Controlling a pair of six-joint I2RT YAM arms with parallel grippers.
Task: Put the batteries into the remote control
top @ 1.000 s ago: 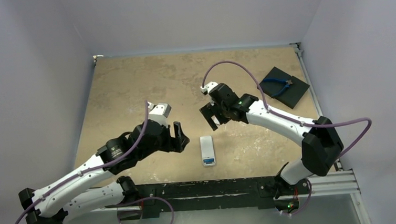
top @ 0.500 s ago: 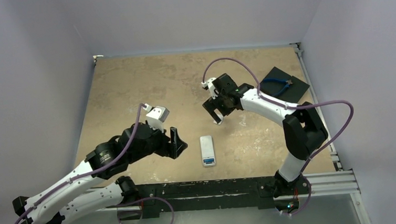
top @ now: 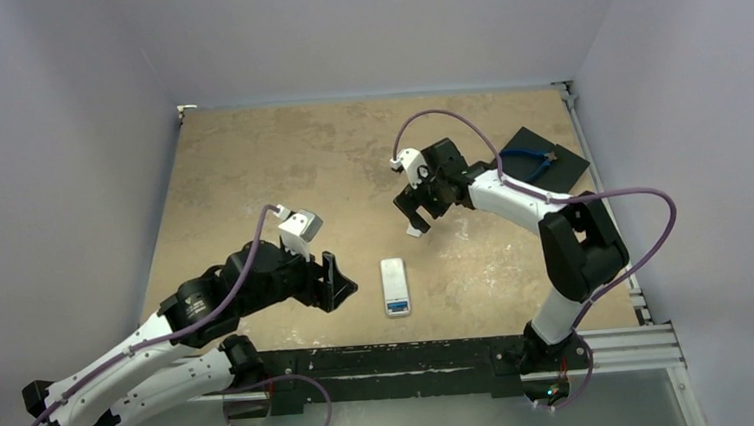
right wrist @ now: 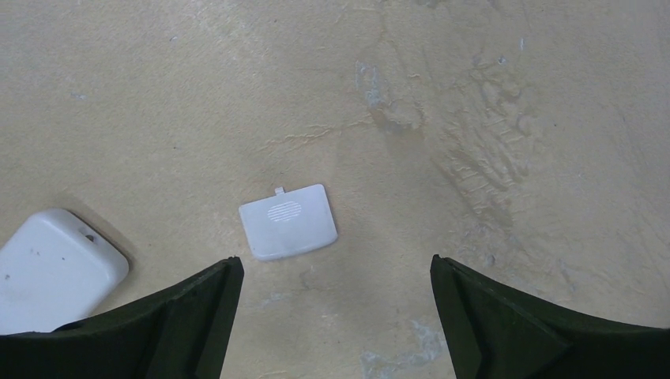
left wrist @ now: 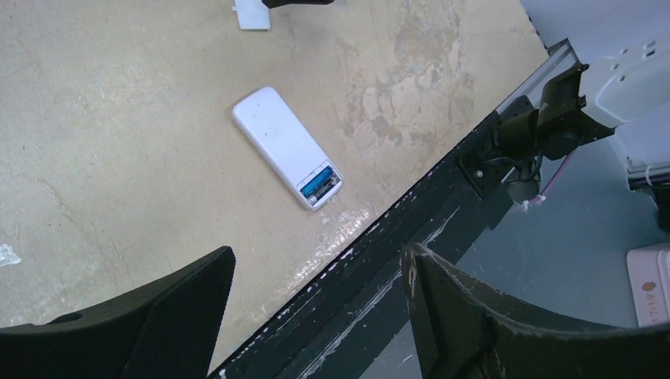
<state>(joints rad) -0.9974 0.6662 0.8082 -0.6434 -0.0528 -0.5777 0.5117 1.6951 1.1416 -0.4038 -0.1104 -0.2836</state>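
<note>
Lying face-down: remote control [top: 395, 287]

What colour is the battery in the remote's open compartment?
The battery is bright blue, clearest in the left wrist view.

Tan table [top: 249, 162] — remote control [top: 395, 287], lid [right wrist: 288, 222], black pad [top: 562, 184].

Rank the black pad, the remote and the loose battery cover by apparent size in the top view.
1. black pad, largest.
2. remote control, narrower and shorter than the pad.
3. battery cover, clearly smallest; only part of it shows in this view.
</note>
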